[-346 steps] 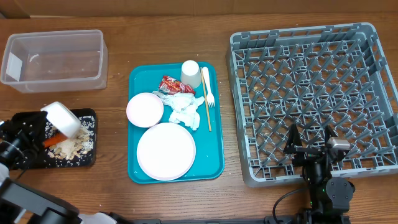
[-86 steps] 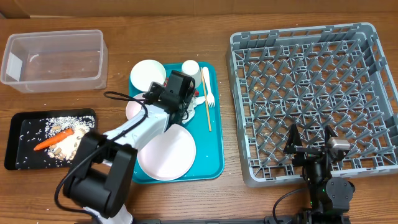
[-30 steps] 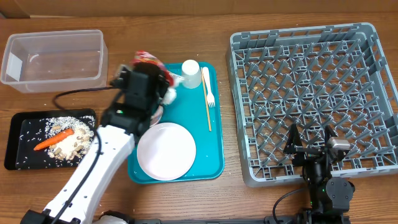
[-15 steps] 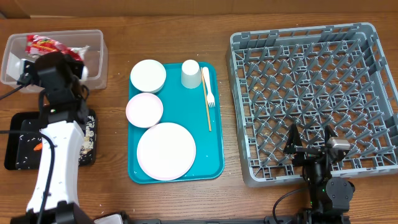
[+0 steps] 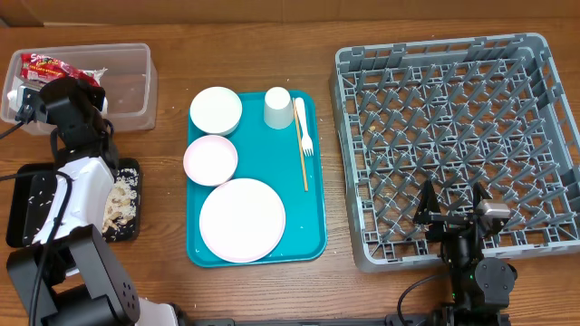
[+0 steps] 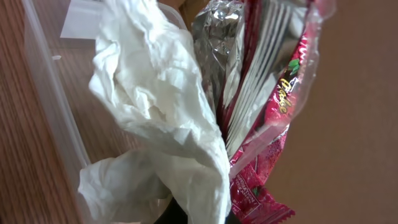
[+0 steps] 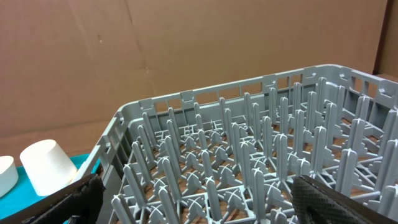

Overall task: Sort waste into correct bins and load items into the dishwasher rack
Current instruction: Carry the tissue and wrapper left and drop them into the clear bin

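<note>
The wooden table (image 5: 168, 181) carries a grey dishwasher rack (image 5: 344, 136) on the right, and at its near edge sits the right end effector (image 5: 450, 205), fingers spread wide apart. In the middle lies a teal tray (image 5: 304, 217) with a white plate (image 5: 242, 220) at its near end, two small bowls (image 5: 216, 110) (image 5: 210, 159) along its left side, and a cup (image 5: 278, 108) beside a white fork (image 5: 304, 127) at the far end. Far left stands a clear tub (image 5: 127, 91); nearer is a black tray (image 5: 23, 217) with pale grains (image 5: 118, 204) – the left arm covers part of it. The left end effector (image 5: 65, 81) hangs over the tub's left end, clamped on a red wrapper (image 6: 267, 124) and crumpled tissue (image 6: 161, 112).
</note>
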Available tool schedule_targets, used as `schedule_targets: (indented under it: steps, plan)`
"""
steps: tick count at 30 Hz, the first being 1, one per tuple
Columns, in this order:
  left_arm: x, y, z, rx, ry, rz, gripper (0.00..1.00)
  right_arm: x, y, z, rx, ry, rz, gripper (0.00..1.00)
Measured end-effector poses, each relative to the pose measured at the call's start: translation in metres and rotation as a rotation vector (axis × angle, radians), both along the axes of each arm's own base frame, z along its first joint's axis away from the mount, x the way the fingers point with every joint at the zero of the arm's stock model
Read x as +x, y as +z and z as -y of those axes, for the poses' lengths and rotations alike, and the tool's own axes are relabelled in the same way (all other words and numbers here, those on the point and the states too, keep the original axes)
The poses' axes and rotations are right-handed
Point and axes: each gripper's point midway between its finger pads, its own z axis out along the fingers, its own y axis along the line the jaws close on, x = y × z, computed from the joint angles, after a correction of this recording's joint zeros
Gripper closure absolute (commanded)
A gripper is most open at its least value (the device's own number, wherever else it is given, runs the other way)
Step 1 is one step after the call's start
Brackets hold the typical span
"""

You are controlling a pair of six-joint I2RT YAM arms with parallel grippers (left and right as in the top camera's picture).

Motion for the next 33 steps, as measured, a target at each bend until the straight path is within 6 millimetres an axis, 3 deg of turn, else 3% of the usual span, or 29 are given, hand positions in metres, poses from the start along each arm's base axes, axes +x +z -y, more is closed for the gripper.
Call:
schedule_targets:
  steps: [6, 13, 15, 17, 18, 19, 22, 23, 26, 30, 33]
  plan:
    - [0.006, -0.011, -0.002, 0.040, -0.022, -0.027, 0.96, 0.000, 0.000, 0.000, 0.000, 0.000, 0.000, 0.00]
    - [0.020, -0.010, 0.004, 0.160, -0.139, -0.053, 0.94, 0.000, 0.000, 0.000, 0.000, 0.000, 0.000, 0.00]
    - [0.021, -0.011, 0.007, 0.185, -0.172, -0.071, 0.85, 0.000, 0.000, 0.000, 0.000, 0.000, 0.000, 0.00]
    - [0.023, -0.012, 0.010, 0.208, -0.207, -0.085, 0.83, 0.000, 0.000, 0.000, 0.001, 0.000, 0.000, 0.00]
    - [0.024, -0.012, 0.012, 0.215, -0.224, -0.089, 0.74, 0.000, 0.000, 0.000, 0.000, 0.000, 0.000, 0.00]
    - [0.025, -0.012, 0.014, 0.220, -0.240, -0.091, 0.55, 0.000, 0.000, 0.000, 0.000, 0.000, 0.000, 0.00]
    - [0.027, -0.013, 0.018, 0.235, -0.272, -0.097, 0.45, 0.000, 0.000, 0.000, 0.000, 0.000, 0.000, 0.00]
    - [0.027, -0.013, 0.018, 0.236, -0.277, -0.097, 0.33, 0.000, 0.000, 0.000, 0.000, 0.000, 0.000, 0.00]
    - [0.028, -0.012, 0.020, 0.248, -0.293, -0.099, 0.29, 0.000, 0.000, 0.000, 0.000, 0.000, 0.000, 0.00]
    - [0.029, -0.012, 0.022, 0.249, -0.307, -0.097, 0.16, 0.000, 0.000, 0.000, 0.001, 0.000, 0.000, 0.00]
    - [0.031, -0.011, 0.027, 0.243, -0.335, -0.084, 0.14, 0.000, 0.000, 0.000, 0.000, 0.000, 0.000, 0.00]
